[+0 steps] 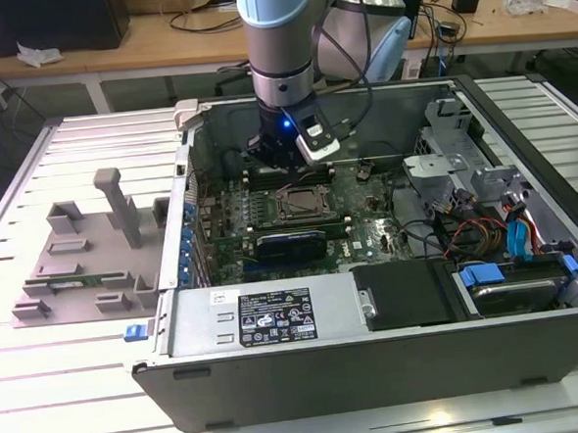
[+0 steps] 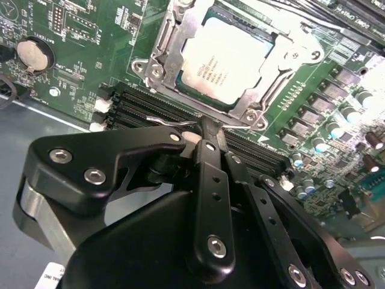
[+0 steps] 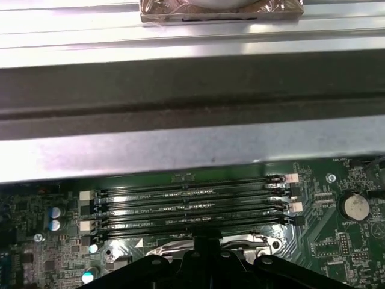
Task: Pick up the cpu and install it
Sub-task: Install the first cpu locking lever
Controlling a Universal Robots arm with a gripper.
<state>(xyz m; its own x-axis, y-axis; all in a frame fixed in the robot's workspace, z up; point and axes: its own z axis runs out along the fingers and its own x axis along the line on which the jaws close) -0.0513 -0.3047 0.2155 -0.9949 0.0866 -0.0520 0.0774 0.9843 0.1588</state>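
Black gripper (image 2: 207, 129) above cpu (image 2: 225, 60): silvery square, seated in socket (image 2: 157, 67).

The cpu (image 2: 225, 57) is a small square chip with a pale silvery metal top, lying flat and face up. It sits seated inside the motherboard socket (image 2: 165, 63), framed by its metal bracket.
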